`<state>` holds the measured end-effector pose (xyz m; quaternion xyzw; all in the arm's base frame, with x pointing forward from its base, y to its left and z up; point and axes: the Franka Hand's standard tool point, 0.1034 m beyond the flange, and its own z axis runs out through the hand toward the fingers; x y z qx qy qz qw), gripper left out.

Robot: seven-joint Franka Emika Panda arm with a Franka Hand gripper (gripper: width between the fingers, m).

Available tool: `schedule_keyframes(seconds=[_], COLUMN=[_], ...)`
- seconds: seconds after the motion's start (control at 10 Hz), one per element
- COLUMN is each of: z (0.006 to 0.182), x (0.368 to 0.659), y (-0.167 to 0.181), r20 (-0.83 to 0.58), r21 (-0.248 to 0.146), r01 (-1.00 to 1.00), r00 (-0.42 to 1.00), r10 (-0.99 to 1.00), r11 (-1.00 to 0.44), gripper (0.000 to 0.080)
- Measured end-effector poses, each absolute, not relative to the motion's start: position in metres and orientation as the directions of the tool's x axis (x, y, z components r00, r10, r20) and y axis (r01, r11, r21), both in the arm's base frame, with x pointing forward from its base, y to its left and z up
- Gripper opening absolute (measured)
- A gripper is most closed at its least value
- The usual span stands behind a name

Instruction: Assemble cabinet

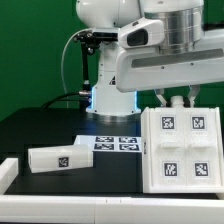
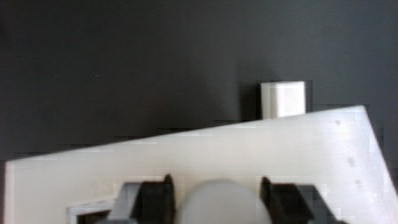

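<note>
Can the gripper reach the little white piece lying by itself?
Probably yes. The small piece lies alone on the table, nothing over it. The gripper is at the cabinet box, so it must cross over first.

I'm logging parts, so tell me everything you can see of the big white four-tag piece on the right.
The large white boxy cabinet part looks like plastic. Its face has four square fields, each carrying a black-and-white tag. It hangs from the gripper above the black table at the exterior view's right, beside the marker board. The hand sits at its upper edge; it is holding the knob there.
</note>
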<state>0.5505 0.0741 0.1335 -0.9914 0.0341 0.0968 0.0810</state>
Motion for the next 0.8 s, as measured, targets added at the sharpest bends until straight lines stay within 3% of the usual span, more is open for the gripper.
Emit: schedule_keyframes(seconds=[0.8], z=[0.138], x=[0.572], y=[0.071], r20=[-0.208], r21=[-0.166], r01=[-0.076], r00=[0.977], r10=[-0.040], r11=[-0.983], gripper=[0.0223])
